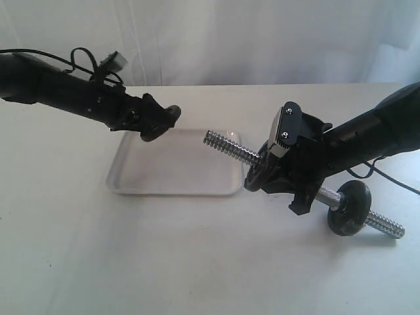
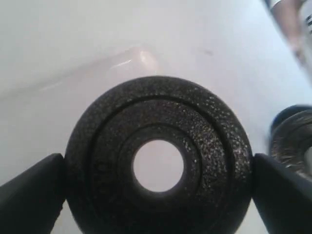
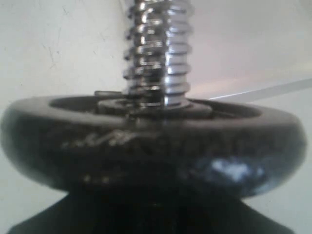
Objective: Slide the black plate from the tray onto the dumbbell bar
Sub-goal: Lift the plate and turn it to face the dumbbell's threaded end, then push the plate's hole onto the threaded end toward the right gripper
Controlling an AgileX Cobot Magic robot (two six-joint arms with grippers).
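The black plate (image 2: 209, 146) stands upright between the fingers (image 2: 29, 195) of my left gripper (image 2: 158, 178), which is spread wide around its rim. In the exterior view this gripper (image 1: 161, 123) hangs above the far left corner of the white tray (image 1: 197, 187). The dumbbell bar (image 1: 226, 144) is held at a slant, its free threaded end pointing toward the tray. My right gripper (image 1: 281, 172) is shut on the bar just behind a black disc (image 1: 257, 176). In the right wrist view that disc (image 3: 156, 141) fills the frame, with the threaded rod (image 3: 158, 53) rising out of it.
A second black disc (image 1: 348, 207) sits on the bar's far end and rests on the white table (image 1: 197, 262). The tray's rim (image 2: 141, 56) shows beneath the held plate. The left arm's cable (image 1: 85, 59) loops above its wrist.
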